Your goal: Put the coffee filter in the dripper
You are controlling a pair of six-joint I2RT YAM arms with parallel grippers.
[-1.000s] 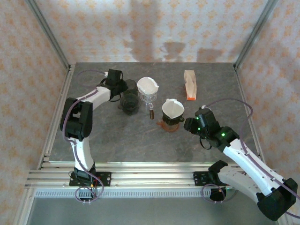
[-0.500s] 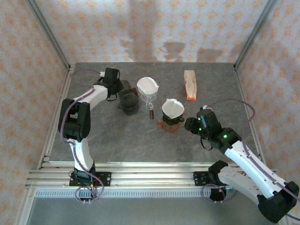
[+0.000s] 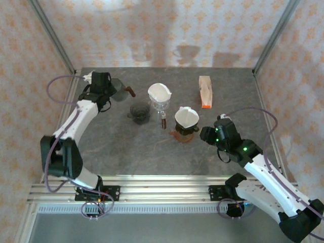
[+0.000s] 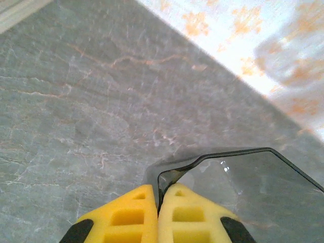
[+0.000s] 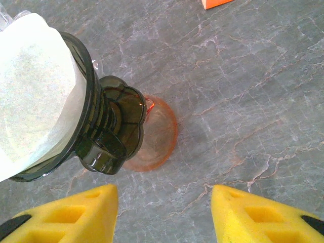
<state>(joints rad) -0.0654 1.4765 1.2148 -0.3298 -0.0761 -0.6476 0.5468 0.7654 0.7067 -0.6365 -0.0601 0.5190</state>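
Marbled table [image 3: 126, 147], smoky dripper [image 3: 118, 92], packet [image 3: 204, 91], dark cup [image 3: 139, 112]

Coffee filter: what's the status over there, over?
Left hand shut on a smoky see-through piece, far left. Right hand open beside the dark dripper; white filter sits in it. Nothing between that hand and dripper.

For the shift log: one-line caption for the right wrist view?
Open right hand near a dark dripper holding a white paper filter, on a grey table.
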